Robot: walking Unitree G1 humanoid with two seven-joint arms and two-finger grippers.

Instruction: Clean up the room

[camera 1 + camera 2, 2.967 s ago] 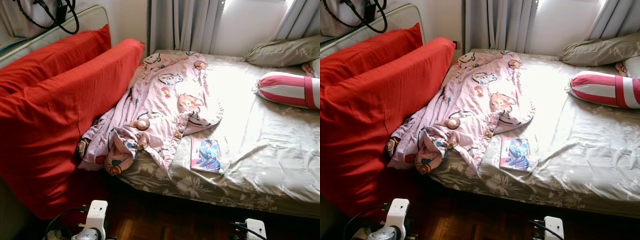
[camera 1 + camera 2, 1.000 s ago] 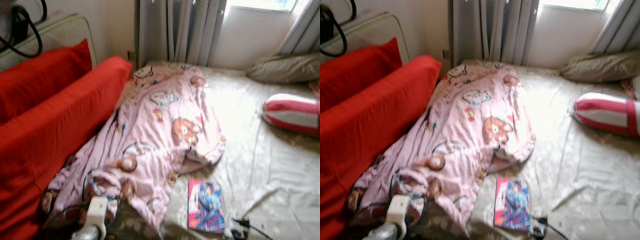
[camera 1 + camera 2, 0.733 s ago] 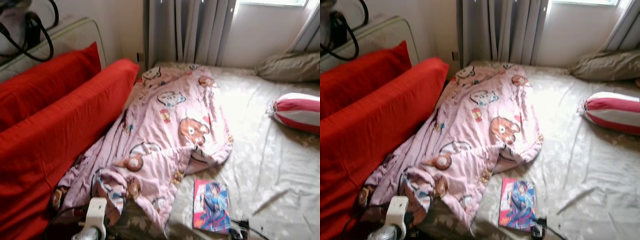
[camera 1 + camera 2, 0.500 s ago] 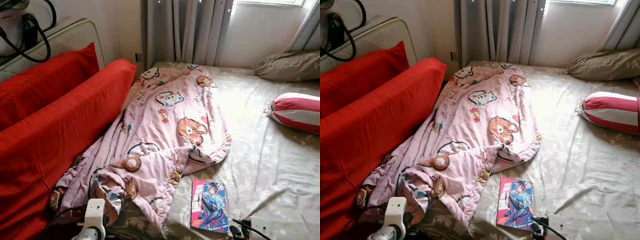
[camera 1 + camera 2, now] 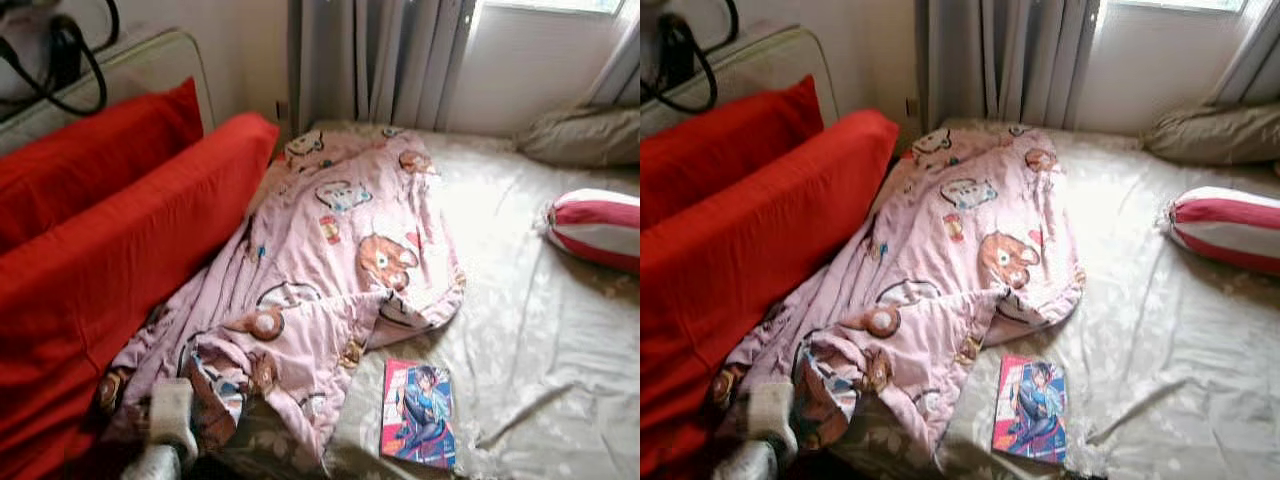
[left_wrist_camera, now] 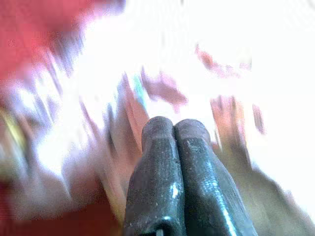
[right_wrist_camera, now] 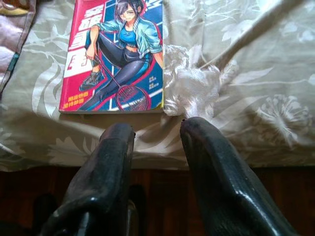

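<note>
Cleanup barely begun: a comic book (image 5: 419, 414) lies near the bed's (image 5: 560, 340) foot edge beside a rumpled pink blanket (image 5: 330, 270). The right end effector (image 7: 156, 135) hovers just short of it, fingers narrowly parted and empty; the left end effector (image 6: 173, 129) is closed.

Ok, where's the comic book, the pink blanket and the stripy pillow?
comic book (image 7: 114, 54), right wrist view, middle of its cover
pink blanket (image 5: 345, 250), left eye view, its flat middle part
stripy pillow (image 5: 1230, 228), right eye view, its white stripe
</note>
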